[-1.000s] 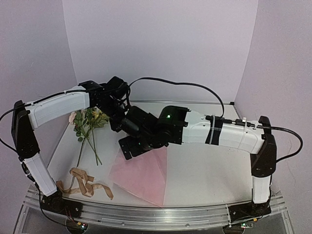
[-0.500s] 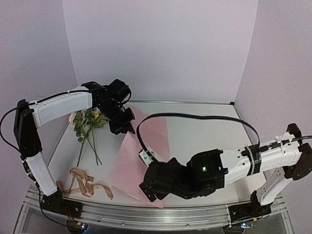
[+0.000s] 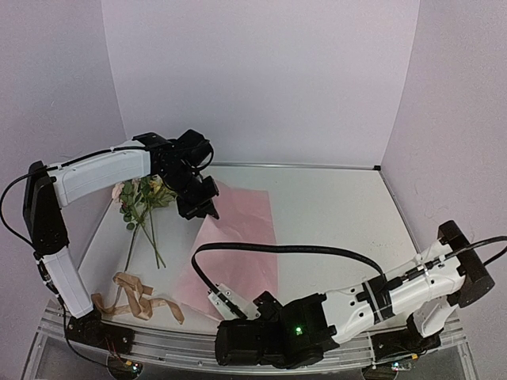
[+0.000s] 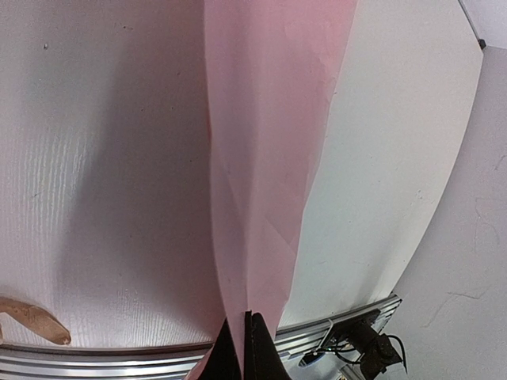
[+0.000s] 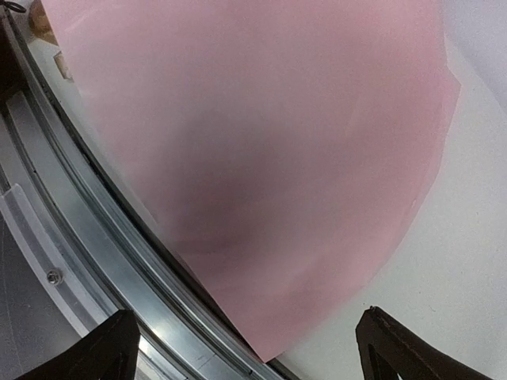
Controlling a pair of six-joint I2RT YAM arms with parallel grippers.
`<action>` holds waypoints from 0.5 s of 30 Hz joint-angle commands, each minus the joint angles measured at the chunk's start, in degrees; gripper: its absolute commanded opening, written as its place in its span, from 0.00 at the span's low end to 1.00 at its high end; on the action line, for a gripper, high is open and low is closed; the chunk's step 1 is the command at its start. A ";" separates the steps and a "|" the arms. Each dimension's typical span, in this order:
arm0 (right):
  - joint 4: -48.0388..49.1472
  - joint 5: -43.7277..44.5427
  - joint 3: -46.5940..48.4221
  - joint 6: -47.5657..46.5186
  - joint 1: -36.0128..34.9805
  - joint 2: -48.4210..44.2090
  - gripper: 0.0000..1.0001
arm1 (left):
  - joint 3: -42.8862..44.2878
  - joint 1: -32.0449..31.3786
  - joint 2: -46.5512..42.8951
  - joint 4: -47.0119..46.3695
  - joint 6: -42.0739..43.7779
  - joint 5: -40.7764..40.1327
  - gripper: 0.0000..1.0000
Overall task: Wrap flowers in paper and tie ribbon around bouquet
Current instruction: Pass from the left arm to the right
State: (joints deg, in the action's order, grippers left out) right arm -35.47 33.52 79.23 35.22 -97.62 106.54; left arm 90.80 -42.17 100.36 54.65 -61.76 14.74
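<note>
The pink paper point(image 3: 238, 237) lies on the counter point(image 3: 341, 229), its far corner pinched in our clenched left hand point(image 3: 207, 207), with the flowers point(image 3: 142, 196) and ribbon point(image 3: 135, 297) apart to its left. Our right hand point(image 5: 245, 348) hangs released over the near corner; we would grip that edge gently to avoid tearing. No writing is readable.

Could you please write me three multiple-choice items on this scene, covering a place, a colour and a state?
1. Where is the ribbon? A. on the table, left of the paper B. on top of the paper C. under the paper
2. What colour is the paper? A. white B. pink C. green
3. The left gripper is: A. open B. shut on the ribbon C. shut on the paper
Answers: 1 A, it lies curled near the table's near-left corner; 2 B, the sheet is pink in every view; 3 C, its jaws pinch the paper's corner.
</note>
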 commanded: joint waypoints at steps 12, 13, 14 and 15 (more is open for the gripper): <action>-5.13 14.00 11.57 2.17 1.91 8.94 0.98 | -0.29 -0.01 -2.19 1.66 -0.73 -0.95 0.00; -5.36 14.38 12.32 1.92 2.08 9.66 0.98 | -0.29 -0.01 -2.22 1.66 -0.73 -0.98 0.00; -5.56 14.63 12.96 1.75 2.16 10.13 0.98 | -0.36 -0.01 -2.27 1.70 -0.73 -0.96 0.00; -5.76 14.82 13.64 1.67 2.28 10.58 0.98 | -0.41 -0.01 -2.30 1.72 -0.73 -0.95 0.00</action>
State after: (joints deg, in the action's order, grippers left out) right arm -39.14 43.90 89.02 36.57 -96.17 114.97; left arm 90.63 -42.17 100.36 55.58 -61.99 14.74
